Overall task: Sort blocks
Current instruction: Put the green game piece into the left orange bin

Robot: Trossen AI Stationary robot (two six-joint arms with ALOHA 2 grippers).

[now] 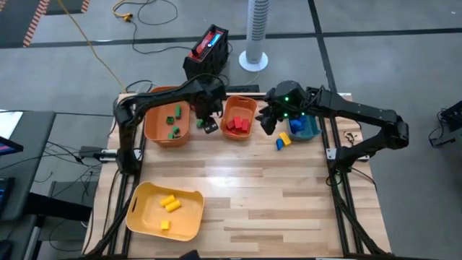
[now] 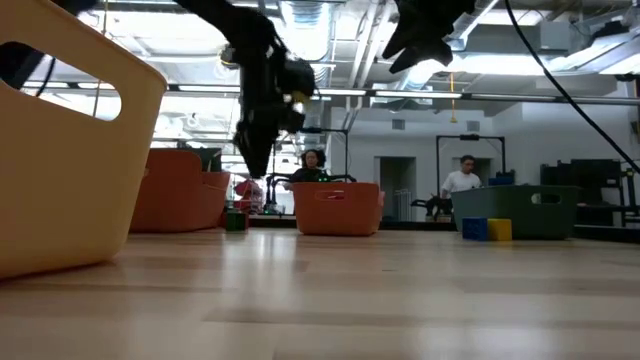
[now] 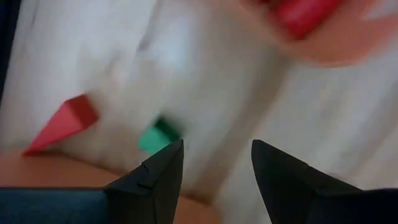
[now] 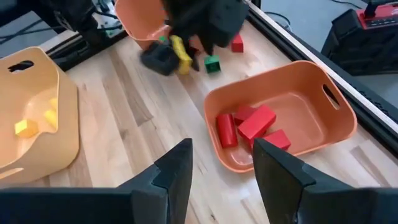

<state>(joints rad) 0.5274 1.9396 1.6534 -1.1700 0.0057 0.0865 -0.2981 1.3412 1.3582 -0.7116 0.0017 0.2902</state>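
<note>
My left gripper (image 3: 217, 149) points down over the table between the two orange bins (image 1: 208, 124), open with nothing between its fingers. Just beyond its fingertips a green block (image 3: 158, 134) and a red block (image 3: 62, 121) lie on the wood. My right gripper (image 4: 221, 152) hangs open and empty beside the right orange bin (image 4: 336, 118), which holds several red blocks (image 4: 256, 121). The left orange bin (image 1: 155, 126) holds green blocks (image 1: 174, 131). A blue block and a yellow block (image 1: 283, 139) lie on the table by the teal bin (image 1: 309, 130).
A yellow bin (image 1: 144, 217) with yellow blocks (image 1: 170, 204) stands at the near left. Bare wood fills the table's middle and near right. Beyond the far edge stand a red-and-black device (image 1: 208, 49) and a white fan (image 1: 256, 32). In the low view, people sit in the room behind.
</note>
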